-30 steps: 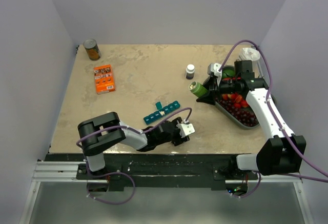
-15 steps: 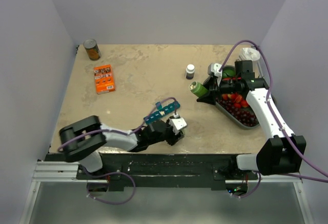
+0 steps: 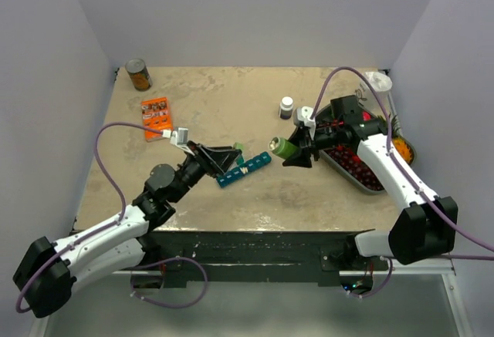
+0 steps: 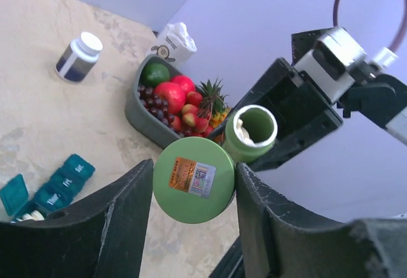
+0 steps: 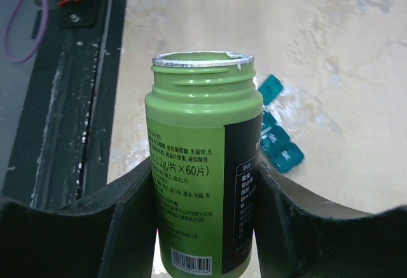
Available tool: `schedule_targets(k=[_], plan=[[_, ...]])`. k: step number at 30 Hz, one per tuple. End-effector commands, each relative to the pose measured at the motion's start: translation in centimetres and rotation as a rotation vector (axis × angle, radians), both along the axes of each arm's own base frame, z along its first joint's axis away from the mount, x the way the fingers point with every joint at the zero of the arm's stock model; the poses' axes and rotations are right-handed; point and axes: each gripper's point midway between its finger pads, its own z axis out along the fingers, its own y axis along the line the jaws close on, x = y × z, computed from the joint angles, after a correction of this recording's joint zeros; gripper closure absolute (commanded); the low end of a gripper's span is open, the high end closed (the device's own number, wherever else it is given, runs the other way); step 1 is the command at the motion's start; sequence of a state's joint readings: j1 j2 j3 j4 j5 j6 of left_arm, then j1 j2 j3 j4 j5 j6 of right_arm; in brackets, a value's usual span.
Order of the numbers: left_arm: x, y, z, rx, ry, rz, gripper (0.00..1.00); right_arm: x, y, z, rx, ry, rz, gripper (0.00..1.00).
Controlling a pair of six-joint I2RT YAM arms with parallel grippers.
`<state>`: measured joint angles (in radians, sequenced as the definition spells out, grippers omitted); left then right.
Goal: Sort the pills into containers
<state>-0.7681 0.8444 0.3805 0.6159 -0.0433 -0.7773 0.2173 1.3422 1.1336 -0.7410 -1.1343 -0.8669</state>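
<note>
The teal pill organiser (image 3: 244,169) lies at mid-table; in the left wrist view (image 4: 56,187) its middle lid stands open with white pills showing inside. My left gripper (image 3: 225,156) hovers just left of it, shut on a round green cap (image 4: 193,187) with an orange sticker. My right gripper (image 3: 298,152) is shut on an open green pill bottle (image 3: 280,147), tilted with its mouth toward the organiser. In the left wrist view the bottle (image 4: 250,134) shows white pills inside. In the right wrist view the bottle (image 5: 202,163) stands between my fingers, with the organiser (image 5: 277,135) beyond.
A small dark bottle with a white cap (image 3: 286,106) stands behind the right gripper. A grey fruit tray (image 3: 351,171) sits at the right. An orange box (image 3: 157,116) and a tin can (image 3: 139,75) are at the back left.
My left arm has lifted from the table's front edge and swung left, its gripper now just left of the organiser. My right gripper has carried the green bottle left toward the organiser.
</note>
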Motion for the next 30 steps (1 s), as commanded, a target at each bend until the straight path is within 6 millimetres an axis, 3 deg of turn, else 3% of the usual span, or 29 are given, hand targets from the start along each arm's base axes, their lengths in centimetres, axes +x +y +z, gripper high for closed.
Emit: schedule_targets(k=[1,6,20,30], plan=[[0.3,-1.3,2.0,-0.175,0.127,-0.071,1.0,-1.3,2.0,-0.1,0.011,-0.039,0.091,1.0],[0.9,-2.6,2.3,-0.192,0.129,-0.101,1.0,-2.8,3.6,-0.4,0.011,-0.03,0.153,1.0],[0.7,-3.9,3.2,-0.273,0.125,-0.18,1.0,-1.8,5.4,-2.1,-0.05,0.006,0.087,1.0],[1.9,-4.6,1.8,-0.091,0.134,-0.123,1.0,-1.1,6.1,-2.3,-0.067,0.017,0.038,1.0]])
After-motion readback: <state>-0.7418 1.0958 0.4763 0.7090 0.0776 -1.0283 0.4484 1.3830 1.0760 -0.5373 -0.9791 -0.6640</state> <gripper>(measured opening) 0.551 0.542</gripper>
